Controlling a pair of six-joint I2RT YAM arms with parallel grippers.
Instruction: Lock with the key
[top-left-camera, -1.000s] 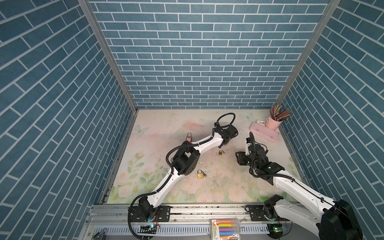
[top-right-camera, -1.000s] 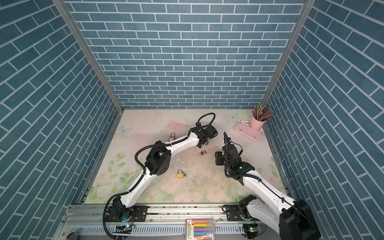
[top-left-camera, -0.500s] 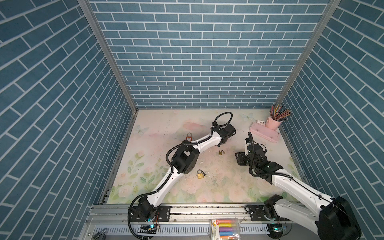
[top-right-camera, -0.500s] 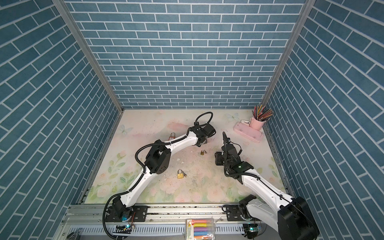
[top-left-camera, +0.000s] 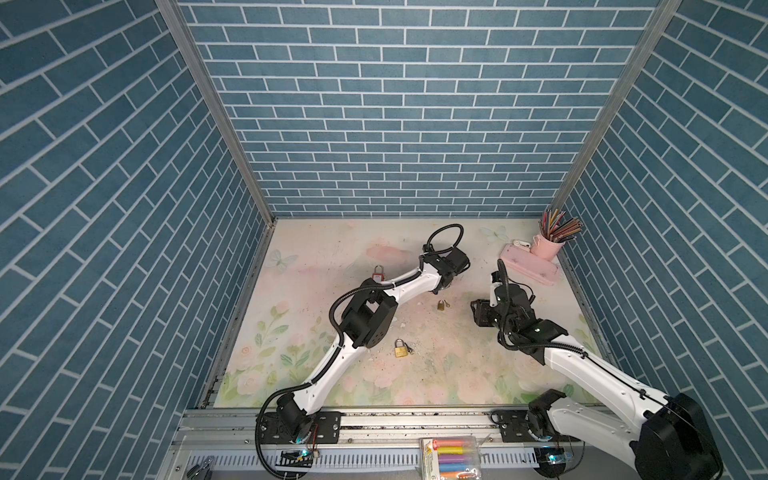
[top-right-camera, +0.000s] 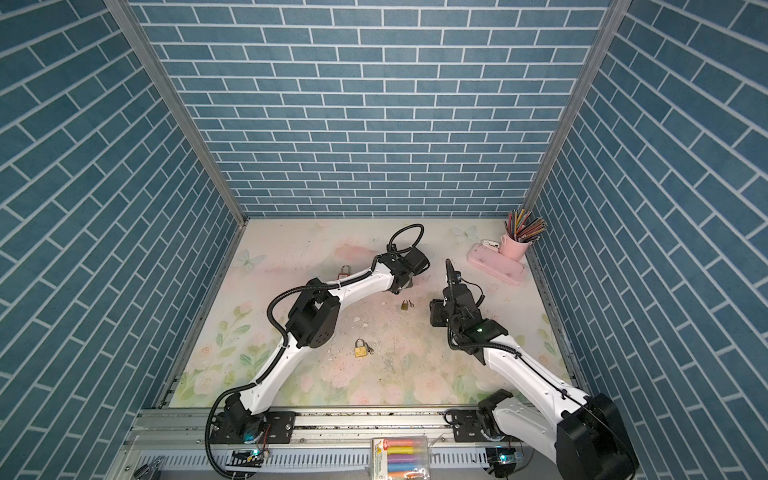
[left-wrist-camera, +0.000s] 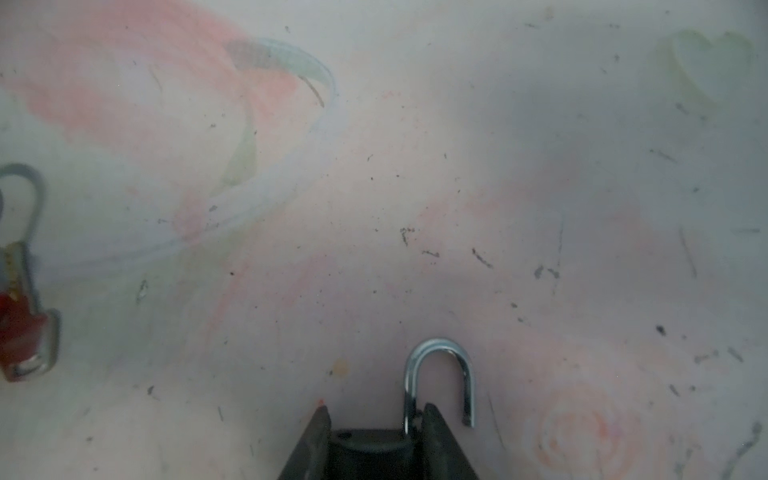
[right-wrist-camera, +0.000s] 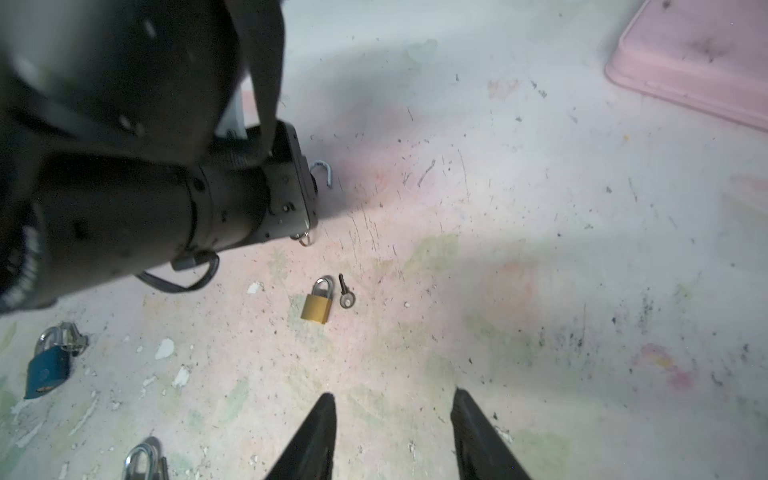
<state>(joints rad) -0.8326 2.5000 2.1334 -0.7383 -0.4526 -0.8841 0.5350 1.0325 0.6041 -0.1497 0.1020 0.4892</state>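
1. The left gripper (left-wrist-camera: 376, 409) has just squeezed in. Its fingers (left-wrist-camera: 432, 432) now sit tight on both sides of the dark-bodied padlock (left-wrist-camera: 372, 449).
2. The lock's silver U-shaped shackle (left-wrist-camera: 440, 349) pokes out past the fingertips with one leg hanging free, so it's still unlocked.
3. In both top views that arm has barely budged, low over the back middle of the floral table mat (top-left-camera: 324, 266). The grab is basically the whole change.
4. The right gripper (right-wrist-camera: 394, 392) is the same as before: fingers apart, nothing between them. It hovers back from a small brass padlock (right-wrist-camera: 317, 305) with a small silver key (right-wrist-camera: 345, 297) lying just beside it.
5. My read is the lock's secured now, so the key and shackle work comes next.
6. A small metal ring (right-wrist-camera: 305, 240) peeks out under the left gripper. I can't tell if it's a key.
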